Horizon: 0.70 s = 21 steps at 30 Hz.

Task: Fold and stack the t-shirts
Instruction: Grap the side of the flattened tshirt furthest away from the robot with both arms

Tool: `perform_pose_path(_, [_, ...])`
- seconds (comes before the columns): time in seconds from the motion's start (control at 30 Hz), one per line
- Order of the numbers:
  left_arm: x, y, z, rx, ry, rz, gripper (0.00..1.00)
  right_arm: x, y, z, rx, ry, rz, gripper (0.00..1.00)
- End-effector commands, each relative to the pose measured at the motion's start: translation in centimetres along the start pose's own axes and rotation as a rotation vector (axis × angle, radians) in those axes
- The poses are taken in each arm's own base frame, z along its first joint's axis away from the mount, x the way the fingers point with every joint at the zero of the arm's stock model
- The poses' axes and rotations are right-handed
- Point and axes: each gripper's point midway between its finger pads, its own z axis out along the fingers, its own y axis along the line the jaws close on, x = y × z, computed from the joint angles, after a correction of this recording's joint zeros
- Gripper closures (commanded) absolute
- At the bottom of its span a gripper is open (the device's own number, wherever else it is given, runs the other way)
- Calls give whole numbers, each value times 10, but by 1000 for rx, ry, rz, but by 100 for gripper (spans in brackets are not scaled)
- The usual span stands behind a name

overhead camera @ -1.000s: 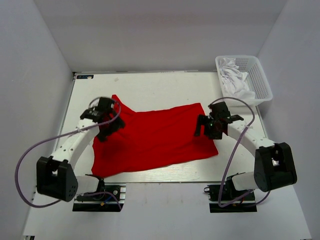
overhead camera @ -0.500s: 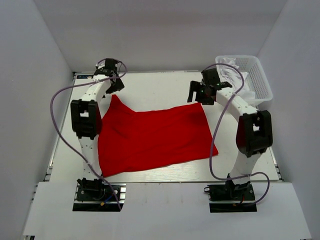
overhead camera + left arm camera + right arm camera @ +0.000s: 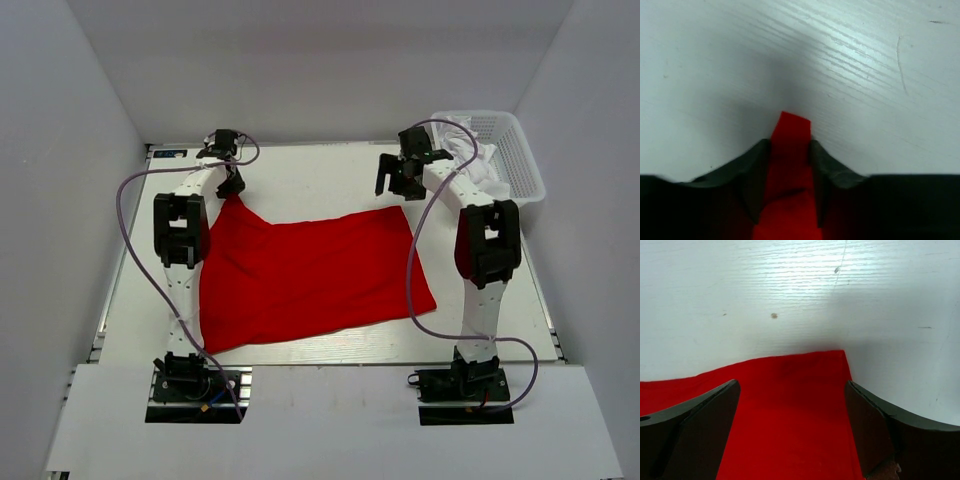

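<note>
Red t-shirt (image 3: 310,275) tip inside left hand (image 3: 788,144)

- Bench (image 3: 320,175): a white, rectangular top with a faint wood-grain texture, enclosed by pale walls on three sides.
- Red t-shirt (image 3: 310,275): spread across the middle of the bench, mostly flat, with its long side running left to right. Its far right corner lies flat on the surface. Its far left corner is drawn up to a point and pinched in the left tool (image 3: 788,142).
- Basket (image 3: 525,165): white and perforated, standing at the far right corner of the bench, apart from the shirt.
- Label (image 3: 170,153): a small dark strip at the far left corner.
- Speck (image 3: 774,316): a small brown mark on the bare surface just beyond the shirt's far edge.
</note>
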Motion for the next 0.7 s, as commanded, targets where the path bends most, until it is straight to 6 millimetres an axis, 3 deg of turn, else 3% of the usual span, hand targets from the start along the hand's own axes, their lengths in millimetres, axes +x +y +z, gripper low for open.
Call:
perform_pose_path(0.0, [-11,-6,-19,46,-39,1,57,-16,-6,2,12,-22,3,10])
perform_pose_path(0.1, [-14,-6,-18,37,-50,-1,73,-19,-5,10,5,-24,-12,10])
perform_pose_path(0.13, [-11,-4,-13,22,-39,3,91,-18,-4,15,-3,-14,-29,10])
perform_pose_path(0.17, [-18,-6,-16,29,-55,-2,100,-17,-4,21,-11,-8,-50,10])
perform_pose_path(0.37, [-13,-5,-15,34,-45,36,100,-6,-11,45,16,32,-33,10])
perform_pose_path(0.53, [-25,-7,-35,76,-98,39,100,-5,-14,56,29,31,-23,10])
perform_pose_path(0.67, [-38,-8,-53,99,-132,39,100,7,-14,64,23,65,-8,11])
